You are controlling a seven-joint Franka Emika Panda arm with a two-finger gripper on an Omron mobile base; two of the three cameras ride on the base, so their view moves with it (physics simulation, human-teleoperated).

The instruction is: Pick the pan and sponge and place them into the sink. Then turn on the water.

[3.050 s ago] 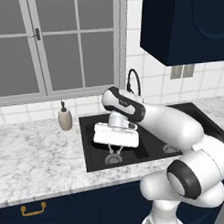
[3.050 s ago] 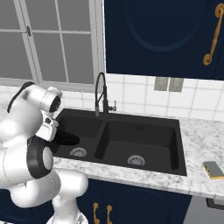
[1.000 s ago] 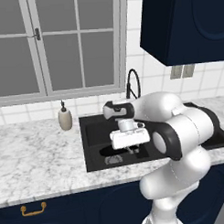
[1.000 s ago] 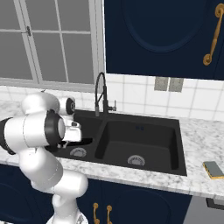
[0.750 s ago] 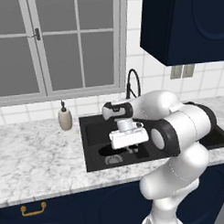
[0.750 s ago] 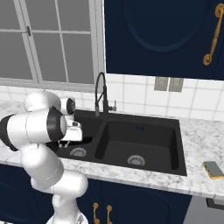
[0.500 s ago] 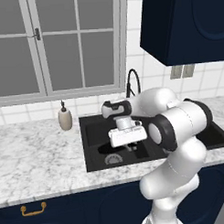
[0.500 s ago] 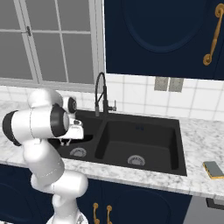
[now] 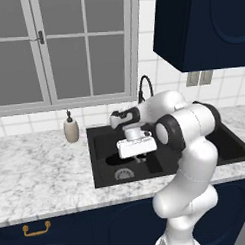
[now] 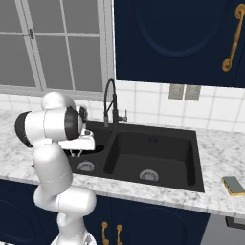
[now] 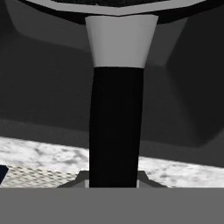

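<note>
Pan [image 11: 116, 127] held by its long black handle, which runs straight up the hand view between the fingertips, a pale collar joining it to the dark rim of the bowl at the top. Bowl itself glimpsed as a dark shape under the hand, over the sink [image 9: 104, 180], in the basin farther from the sponge. Gripper [image 9: 137, 155] clamped on the handle, hand turned so the pan hangs over that basin, just above the round drain [image 9: 123, 173]; probably so placed that release would drop it straight inside. Not yet resting on the bottom, as far as can be judged.

Faucet [image 10: 110, 103] at the sink's rear edge, no stream visible, so water off. Sponge [image 10: 233, 185] on the marble counter [image 10: 220, 143], well apart from the sink on the side away from the arm, untouched. Soap bottle [image 9: 70, 129] on the sink's opposite side, near the window [image 9: 67, 46].
</note>
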